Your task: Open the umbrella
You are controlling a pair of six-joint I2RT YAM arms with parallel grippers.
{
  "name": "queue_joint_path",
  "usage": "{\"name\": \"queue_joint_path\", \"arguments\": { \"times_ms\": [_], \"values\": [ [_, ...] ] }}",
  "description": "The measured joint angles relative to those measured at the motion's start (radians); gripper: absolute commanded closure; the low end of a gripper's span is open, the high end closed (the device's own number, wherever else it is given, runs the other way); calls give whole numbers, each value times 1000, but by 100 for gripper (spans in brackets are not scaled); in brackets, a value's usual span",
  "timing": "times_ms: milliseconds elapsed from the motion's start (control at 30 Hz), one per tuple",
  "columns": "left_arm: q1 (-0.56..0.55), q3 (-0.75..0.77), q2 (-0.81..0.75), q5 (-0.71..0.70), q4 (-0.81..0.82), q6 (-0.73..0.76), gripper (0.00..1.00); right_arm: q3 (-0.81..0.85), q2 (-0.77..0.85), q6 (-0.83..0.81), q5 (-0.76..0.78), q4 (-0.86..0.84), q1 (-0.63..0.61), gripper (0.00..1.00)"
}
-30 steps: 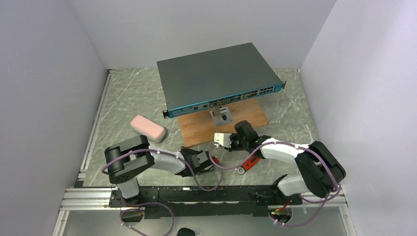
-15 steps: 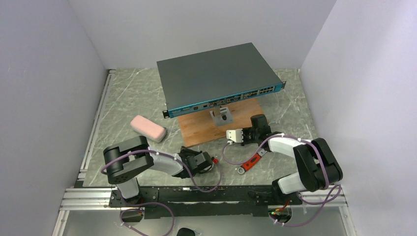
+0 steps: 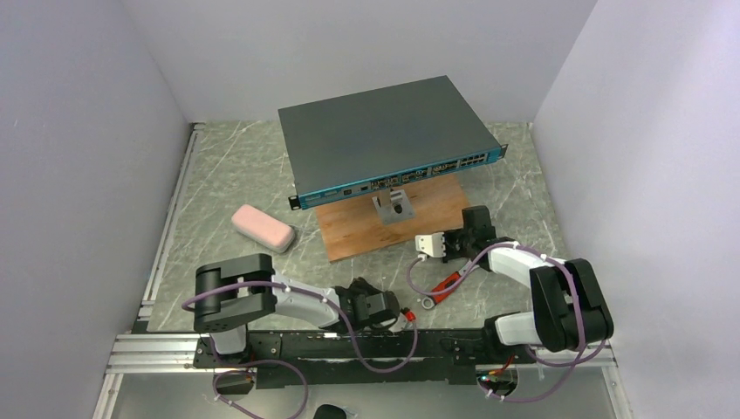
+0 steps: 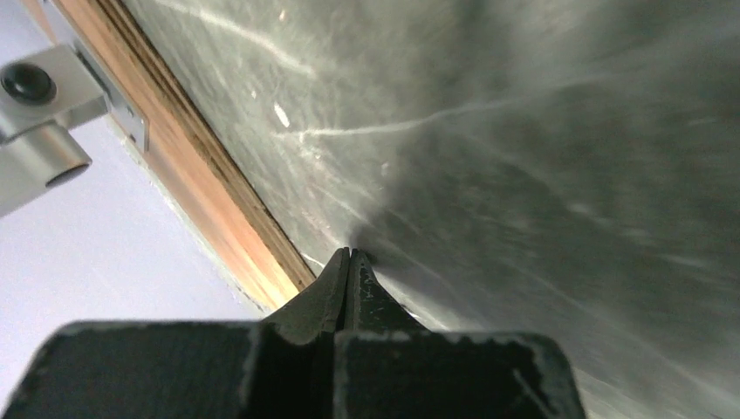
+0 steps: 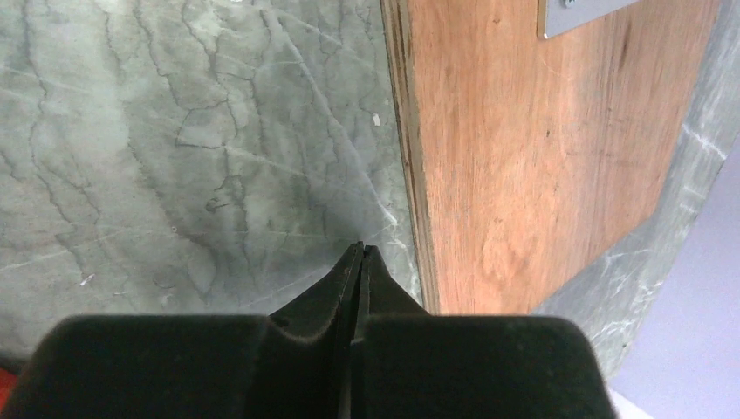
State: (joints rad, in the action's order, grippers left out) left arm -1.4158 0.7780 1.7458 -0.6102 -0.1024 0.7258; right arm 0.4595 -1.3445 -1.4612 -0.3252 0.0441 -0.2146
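The umbrella (image 3: pixel 263 227) is seen collapsed as a short, rounded roll of pale pink fabric. It is laid flat on the grey marbled table (image 3: pixel 222 170), left of the wooden board (image 3: pixel 362 234) and in front of the left corner of the network switch (image 3: pixel 384 140). It is touched by nothing and is set well apart from both arms. Its long axis is turned slantwise, the far end to the left.

Neither handle, loop nor shaft can be made out on it from above; only the fabric roll is shown, and it is small in that view. It is caught by neither wrist camera.

The left gripper (image 4: pixel 349 254) is shown with its fingers pressed together on nothing, the tips held low over the table near the board's edge. The right gripper (image 5: pixel 359 248) is likewise closed and empty, its tips placed just beside the board's edge.

From above, both pairs of fingers are largely hidden by the wrists. The red-handled wrench (image 3: pixel 445 285) is partly crossed by the right arm's cable. The metal bracket (image 4: pixel 44 113) is cut off at the left wrist picture's edge, and the table there is blurred.
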Motion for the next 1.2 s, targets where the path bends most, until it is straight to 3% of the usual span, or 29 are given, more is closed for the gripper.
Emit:
{"name": "queue_joint_path", "arguments": {
  "times_ms": [267,533,967,1200],
  "values": [
    [210,-88,-7,-45,160,106,100,45,-65,-45,-21,-13,6,100],
    [266,-121,-33,34,224,259,100,133,-138,-20,-17,46,-5,100],
    [592,10,154,34,426,468,100,279,-299,105,-7,-16,-57,100],
    [661,127,231,35,402,478,100,392,-389,201,-5,26,-58,100]
  ]
}}
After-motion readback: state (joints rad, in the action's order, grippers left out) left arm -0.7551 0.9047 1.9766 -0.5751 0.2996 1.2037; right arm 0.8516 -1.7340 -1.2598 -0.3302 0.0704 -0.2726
